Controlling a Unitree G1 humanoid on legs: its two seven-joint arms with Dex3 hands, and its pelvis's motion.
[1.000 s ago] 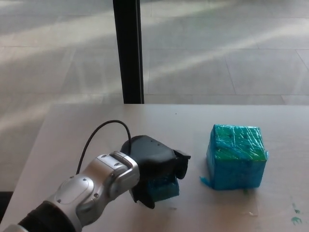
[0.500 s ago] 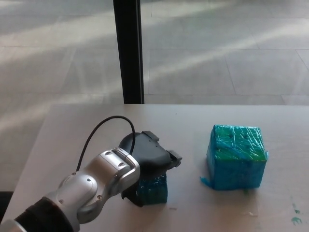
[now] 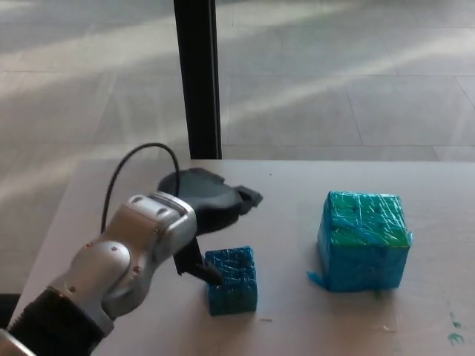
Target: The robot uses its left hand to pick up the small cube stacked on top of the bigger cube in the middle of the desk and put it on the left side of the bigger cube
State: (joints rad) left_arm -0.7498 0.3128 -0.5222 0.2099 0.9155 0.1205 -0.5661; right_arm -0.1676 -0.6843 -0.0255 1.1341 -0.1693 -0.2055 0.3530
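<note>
Left hand (image 3: 211, 204) has lifted up and back off the small blue-green tape-wrapped cube (image 3: 232, 280) since half a second ago; before that it sat clamped over the cube's top, now the whole cube shows. Cube itself hasn't shifted much, maybe a touch left of where it was a second ago.

No containers on the desk.

Black left hand now hovers above and behind the small cube, fingers spread apart, holding nothing. One lower fingertip (image 3: 204, 271) is right at the cube's upper left edge; can't tell if it touches or just overlaps in view. Upper fingers point right, toward the bigger cube, well clear of it. Silver forearm (image 3: 122, 259) comes in from lower left, with a black cable (image 3: 130, 167) looping up off the wrist.

Small cube sits flat on the light grey desk (image 3: 297, 193), to the left of the bigger blue-green tape-wrapped cube (image 3: 364, 240), clear gap between them. Bigger cube is upright, nothing on top, with a loose tab of tape at its lower left corner.

Black vertical post (image 3: 197, 78) stands behind the desk's far edge, with tiled floor (image 3: 334, 74) beyond. A few small green flecks (image 3: 454, 328) lie on the desk at lower right. Right hand is out of frame.
</note>
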